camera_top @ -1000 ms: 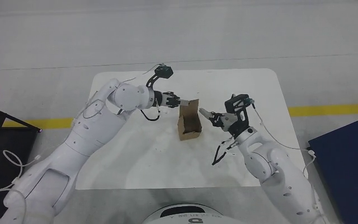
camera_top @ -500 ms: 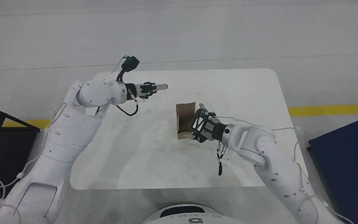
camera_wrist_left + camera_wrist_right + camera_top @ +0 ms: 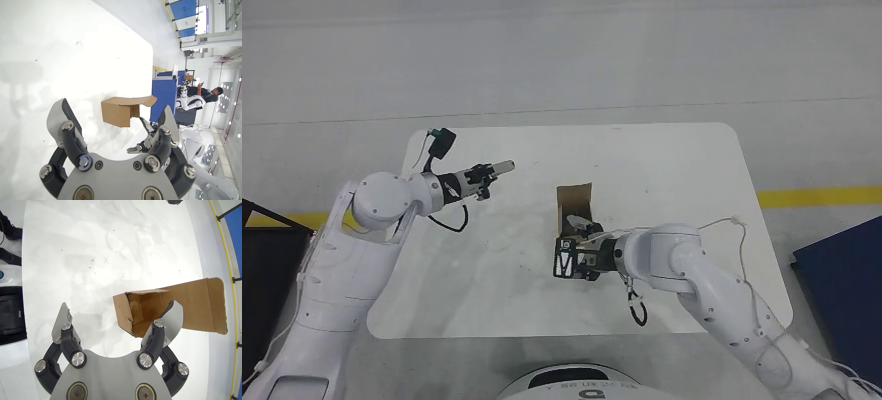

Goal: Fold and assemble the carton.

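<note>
A brown carton (image 3: pixel 573 203) stands upright in the middle of the white table (image 3: pixel 692 170), its open end up and a long flap (image 3: pixel 204 306) standing up from its far edge. My right gripper (image 3: pixel 580 238) is open at the carton's near side, facing the open end (image 3: pixel 143 309); one finger (image 3: pixel 174 317) sits over the opening, the other over bare table. My left gripper (image 3: pixel 500 166) is open and holds nothing, well off to the carton's left. In the left wrist view the carton (image 3: pixel 116 115) lies ahead with the right gripper (image 3: pixel 143 132) beside it.
A loose black cable (image 3: pixel 637 305) hangs from the right forearm over the table. Blue panels (image 3: pixel 842 280) stand past the table's right edge and a black frame (image 3: pixel 262 235) past the left. Bare table surrounds the carton.
The left gripper let go of the carton's flap and drew back to the left. The right gripper swung from the carton's right side round to its near side, by the open end.
</note>
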Tool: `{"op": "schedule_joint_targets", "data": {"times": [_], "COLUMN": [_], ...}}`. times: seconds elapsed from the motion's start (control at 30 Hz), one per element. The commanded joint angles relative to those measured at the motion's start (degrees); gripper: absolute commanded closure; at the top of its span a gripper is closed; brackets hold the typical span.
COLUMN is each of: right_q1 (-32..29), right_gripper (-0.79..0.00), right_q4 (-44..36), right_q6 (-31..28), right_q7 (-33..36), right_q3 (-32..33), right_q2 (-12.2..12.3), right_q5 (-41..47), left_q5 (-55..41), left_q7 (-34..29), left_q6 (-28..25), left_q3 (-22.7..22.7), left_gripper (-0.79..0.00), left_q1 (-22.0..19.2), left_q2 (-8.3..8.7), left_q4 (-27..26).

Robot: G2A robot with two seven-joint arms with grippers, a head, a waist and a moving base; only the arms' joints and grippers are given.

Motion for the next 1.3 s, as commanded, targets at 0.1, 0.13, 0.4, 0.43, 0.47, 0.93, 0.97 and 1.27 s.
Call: {"op": "schedule_joint_targets", "data": {"times": [0.1, 0.13, 0.4, 0.43, 0.47, 0.93, 0.97, 1.27], "right_q1": [3.6, 4.5, 9.9, 10.6, 11.1, 20.8, 21.4, 25.9], "right_gripper": [-0.646, -0.65, -0.631, -0.539, -0.539, -0.428, -0.345, -0.4], "right_q4": [1.7, 2.2, 5.2, 5.5, 5.7, 12.5, 13.2, 17.7], "right_q6": [-1.0, -0.9, 3.7, 4.1, 4.7, 12.0, 12.9, 17.9], "right_q7": [6.8, 8.5, 17.9, 19.4, 20.1, 27.4, 28.4, 32.1], "right_q3": [-3.8, -4.8, -9.7, -10.5, -11.3, -21.3, -21.8, -24.7], "right_q2": [-0.7, -0.9, -2.7, -2.9, -3.2, -6.7, -7.0, -10.0], "right_q5": [-0.3, 0.1, 2.0, 1.6, 1.7, 5.6, 5.8, 9.3], "left_q5": [-0.5, -0.6, -1.7, -2.1, -2.3, -4.9, -4.9, -4.9], "left_q7": [0.6, 0.8, 2.0, 2.0, 2.0, 2.3, 2.3, 2.3], "left_q6": [0.2, 0.3, 0.2, 0.1, 0.1, 0.2, 0.2, 0.2], "left_q3": [-1.5, -1.7, -2.9, -3.2, -3.4, -4.7, -4.7, -4.7], "left_gripper": [-0.785, -0.785, -0.785, -0.785, -0.785, -0.785, -0.785, -0.785], "left_q1": [2.0, 2.5, 5.8, 6.2, 6.5, 7.9, 7.9, 7.9], "left_q2": [0.3, 0.34, 0.6, 0.62, 0.65, 0.74, 0.74, 0.74], "left_q4": [-1.1, -1.1, -2.1, -2.2, -2.3, -2.7, -2.7, -2.7]}}
